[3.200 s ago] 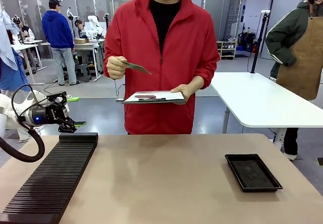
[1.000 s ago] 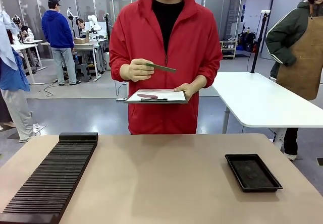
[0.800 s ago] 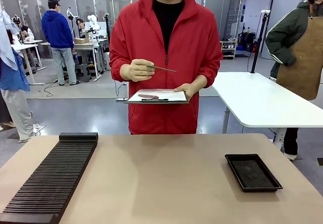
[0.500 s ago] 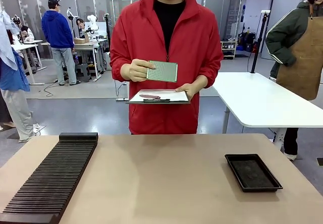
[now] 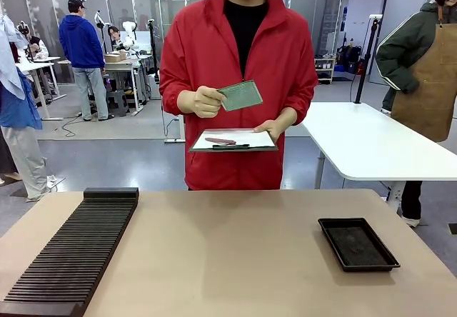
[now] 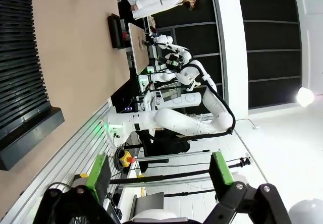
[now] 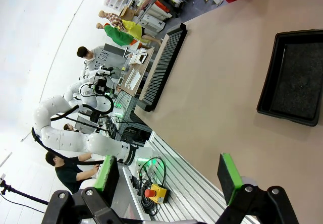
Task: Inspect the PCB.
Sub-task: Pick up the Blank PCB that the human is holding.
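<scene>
My left gripper [image 6: 160, 173] and right gripper [image 7: 169, 176] stand released, well apart from the PCB [image 5: 240, 95] in the person's hand [image 5: 202, 101] beyond the black tray [image 5: 357, 244].

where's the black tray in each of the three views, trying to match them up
Front view: the black tray lies empty on the right side of the table.
Left wrist view: the tray is small and dark, up and left of centre, at the tabletop's edge.
Right wrist view: the tray is large, at the right edge, upper half.
Shared landmark: the black slotted rack, across the table from the tray.
</scene>
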{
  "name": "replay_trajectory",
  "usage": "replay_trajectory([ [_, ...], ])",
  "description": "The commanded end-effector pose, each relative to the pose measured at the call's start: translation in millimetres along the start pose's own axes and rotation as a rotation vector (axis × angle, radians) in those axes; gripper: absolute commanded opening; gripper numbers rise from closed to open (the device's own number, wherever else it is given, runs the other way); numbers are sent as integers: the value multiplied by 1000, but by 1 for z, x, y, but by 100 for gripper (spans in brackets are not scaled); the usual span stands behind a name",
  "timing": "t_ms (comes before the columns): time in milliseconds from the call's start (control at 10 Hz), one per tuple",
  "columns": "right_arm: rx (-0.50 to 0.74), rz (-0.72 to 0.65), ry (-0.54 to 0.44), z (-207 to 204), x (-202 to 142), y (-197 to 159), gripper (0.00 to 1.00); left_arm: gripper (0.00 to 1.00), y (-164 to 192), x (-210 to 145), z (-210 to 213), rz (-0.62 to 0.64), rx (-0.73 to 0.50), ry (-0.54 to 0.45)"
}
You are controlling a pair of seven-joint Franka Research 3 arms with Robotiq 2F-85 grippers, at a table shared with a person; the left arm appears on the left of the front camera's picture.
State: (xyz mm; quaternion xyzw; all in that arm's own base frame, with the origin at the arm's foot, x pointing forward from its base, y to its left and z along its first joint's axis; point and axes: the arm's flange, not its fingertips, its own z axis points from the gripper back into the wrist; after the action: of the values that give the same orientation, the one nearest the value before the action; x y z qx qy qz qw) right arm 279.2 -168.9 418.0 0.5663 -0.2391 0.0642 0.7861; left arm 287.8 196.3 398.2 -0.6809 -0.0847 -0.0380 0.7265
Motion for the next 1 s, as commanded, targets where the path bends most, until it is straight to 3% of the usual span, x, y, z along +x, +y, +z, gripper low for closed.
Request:
replay_trajectory([
  [0, 11, 10, -13, 1, 1, 1, 100, 100, -4, 1, 2, -2, -10, 12],
  [900, 11, 10, -13, 1, 1, 1, 100, 100, -4, 1, 2, -2, -10, 12],
])
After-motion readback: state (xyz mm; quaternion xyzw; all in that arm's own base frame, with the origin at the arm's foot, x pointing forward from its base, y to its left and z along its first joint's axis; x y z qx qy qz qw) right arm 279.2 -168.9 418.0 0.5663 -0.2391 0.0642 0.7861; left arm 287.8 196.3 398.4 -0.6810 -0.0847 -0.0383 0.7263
